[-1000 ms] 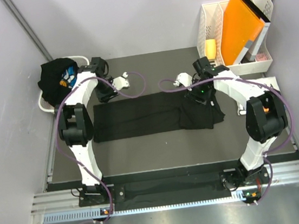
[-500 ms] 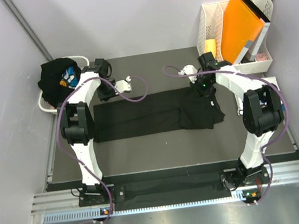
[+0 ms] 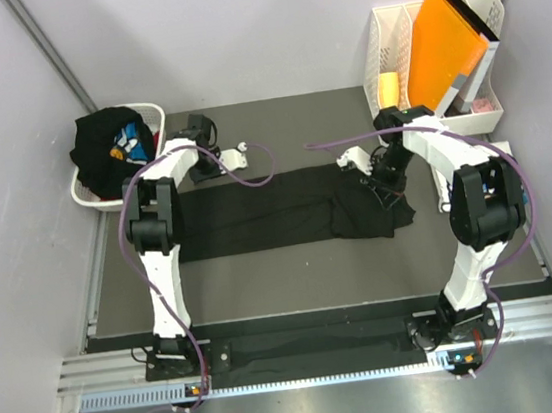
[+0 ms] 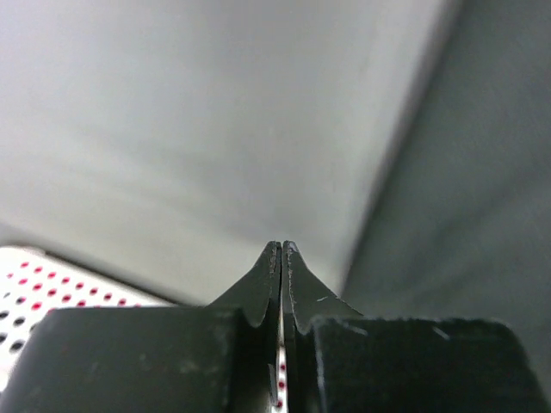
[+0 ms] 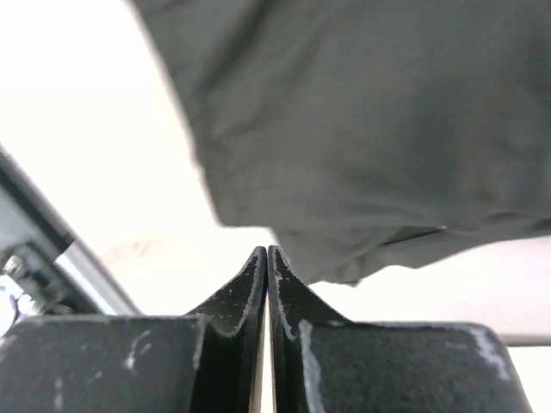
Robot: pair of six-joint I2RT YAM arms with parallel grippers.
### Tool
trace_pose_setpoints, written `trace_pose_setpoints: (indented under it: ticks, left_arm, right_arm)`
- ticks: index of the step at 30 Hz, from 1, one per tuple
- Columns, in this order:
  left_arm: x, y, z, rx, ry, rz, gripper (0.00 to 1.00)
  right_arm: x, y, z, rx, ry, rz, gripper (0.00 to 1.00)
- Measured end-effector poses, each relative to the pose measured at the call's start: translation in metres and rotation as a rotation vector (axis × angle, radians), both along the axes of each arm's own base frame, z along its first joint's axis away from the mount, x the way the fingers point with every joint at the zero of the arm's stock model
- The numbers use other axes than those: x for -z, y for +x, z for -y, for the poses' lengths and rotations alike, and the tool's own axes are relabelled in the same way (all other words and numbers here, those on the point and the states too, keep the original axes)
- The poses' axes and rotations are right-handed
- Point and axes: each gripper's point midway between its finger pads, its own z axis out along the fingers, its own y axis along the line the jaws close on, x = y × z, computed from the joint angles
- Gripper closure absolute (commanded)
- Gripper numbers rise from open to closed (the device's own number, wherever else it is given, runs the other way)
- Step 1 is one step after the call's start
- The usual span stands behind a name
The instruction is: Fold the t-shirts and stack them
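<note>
One black t-shirt (image 3: pixel 267 213) lies spread flat across the dark mat, its right end bunched (image 3: pixel 373 217). Another black t-shirt with a blue print (image 3: pixel 108 147) is heaped in the white basket (image 3: pixel 151 111). My left gripper (image 3: pixel 198 171) (image 4: pixel 281 245) hovers at the flat shirt's far left corner. It is shut, with no cloth between the tips. My right gripper (image 3: pixel 384 181) (image 5: pixel 267 249) is over the bunched end and also shut. Dark cloth (image 5: pixel 362 129) lies just beyond its tips, none visibly pinched. A white tee (image 3: pixel 503 152) peeks from under the right arm.
A white desk organiser (image 3: pixel 388 52) holding an orange folder (image 3: pixel 443 45) stands at the back right. The basket's perforated wall (image 4: pixel 34 292) shows at the lower left of the left wrist view. Grey walls close in on three sides.
Both grippers have gone from half open to shut. The left wrist has dropped lower. The right gripper has shifted right and down over the shirt's bunched end.
</note>
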Motion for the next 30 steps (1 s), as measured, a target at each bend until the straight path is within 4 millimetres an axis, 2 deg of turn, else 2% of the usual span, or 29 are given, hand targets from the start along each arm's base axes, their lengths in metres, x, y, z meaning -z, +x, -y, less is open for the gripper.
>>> trace_pose_setpoints:
  ticks: [2,6,10,14,20,27,30]
  left_arm:
    - [0.011,0.003,0.001,-0.004,0.009,-0.003,1.0]
    - [0.012,0.014,0.005,-0.009,0.021,0.026,1.0]
    - [0.011,0.019,0.009,-0.003,0.024,0.04,1.0]
    - [0.011,0.019,0.01,-0.001,0.025,0.042,1.0]
    - [0.011,0.019,0.011,-0.001,0.022,0.042,1.0]
    - [0.011,0.018,0.013,0.002,0.017,0.036,1.0]
    - [0.012,0.015,0.016,0.018,0.01,0.02,1.0]
  right_arm:
    - [-0.001,-0.011,0.001,-0.024,0.004,-0.04,1.0]
    - [0.001,-0.027,0.004,-0.054,0.003,-0.089,1.0]
    - [0.017,-0.053,0.009,-0.081,-0.03,-0.161,1.0]
    - [0.034,-0.07,0.01,-0.109,-0.066,-0.22,1.0]
    - [0.052,-0.071,0.009,-0.147,-0.11,-0.204,1.0]
    - [0.074,-0.063,0.013,-0.143,-0.164,-0.187,1.0]
    - [0.074,-0.063,0.014,-0.118,-0.183,-0.195,1.0]
